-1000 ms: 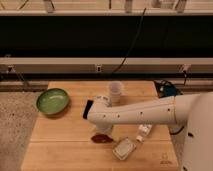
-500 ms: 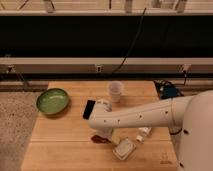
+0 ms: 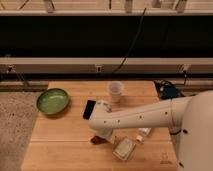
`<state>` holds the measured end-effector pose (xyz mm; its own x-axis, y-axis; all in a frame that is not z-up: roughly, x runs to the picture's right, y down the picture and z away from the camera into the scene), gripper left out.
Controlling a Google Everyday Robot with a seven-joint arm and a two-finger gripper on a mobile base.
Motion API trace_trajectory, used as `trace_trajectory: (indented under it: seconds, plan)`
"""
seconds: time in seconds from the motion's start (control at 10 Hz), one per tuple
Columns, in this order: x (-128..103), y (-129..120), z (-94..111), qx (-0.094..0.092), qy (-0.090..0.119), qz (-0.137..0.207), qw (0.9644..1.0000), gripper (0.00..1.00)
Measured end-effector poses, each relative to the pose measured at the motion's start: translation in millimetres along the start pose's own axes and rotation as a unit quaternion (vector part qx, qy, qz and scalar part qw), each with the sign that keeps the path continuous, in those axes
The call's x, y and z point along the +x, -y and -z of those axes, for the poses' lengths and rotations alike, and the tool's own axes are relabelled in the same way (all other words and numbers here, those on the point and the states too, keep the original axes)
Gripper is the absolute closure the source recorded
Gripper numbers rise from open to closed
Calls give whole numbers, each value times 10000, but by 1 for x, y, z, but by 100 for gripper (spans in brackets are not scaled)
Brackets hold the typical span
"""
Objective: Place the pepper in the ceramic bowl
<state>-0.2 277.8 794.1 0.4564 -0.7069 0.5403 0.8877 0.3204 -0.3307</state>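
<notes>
Pepper [image 3: 95,140] lies on the surface [image 3: 60,147] beneath the gripper [image 3: 104,136], evidently positioned for pickup, not yet gripped; bowl [image 3: 52,100] sits well apart.

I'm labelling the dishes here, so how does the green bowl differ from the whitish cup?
The ceramic bowl is glossy green; the cup is translucent whitish. The bowl is wide and shallow; the cup is narrower and taller. The bowl sits at the left edge of the wooden table; the cup stands near its back middle. Both stand upright on it, away from the gripper, which is low beside the pepper near the front.
</notes>
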Motion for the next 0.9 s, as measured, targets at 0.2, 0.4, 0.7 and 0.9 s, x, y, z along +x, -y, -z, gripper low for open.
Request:
trace_trajectory:
  seconds: [0.2, 0.4, 0.7, 0.9]
  plan:
    - [-1, -1, 2, -14, 5, -3, 10000, 93]
    - [-1, -1, 2, -36, 7, 19, 10000, 100]
    - [-1, 33, 22, -216, -19, 466, 9987, 100]
    - [-1, 67, 37, -303, -66, 796, 9963, 100]
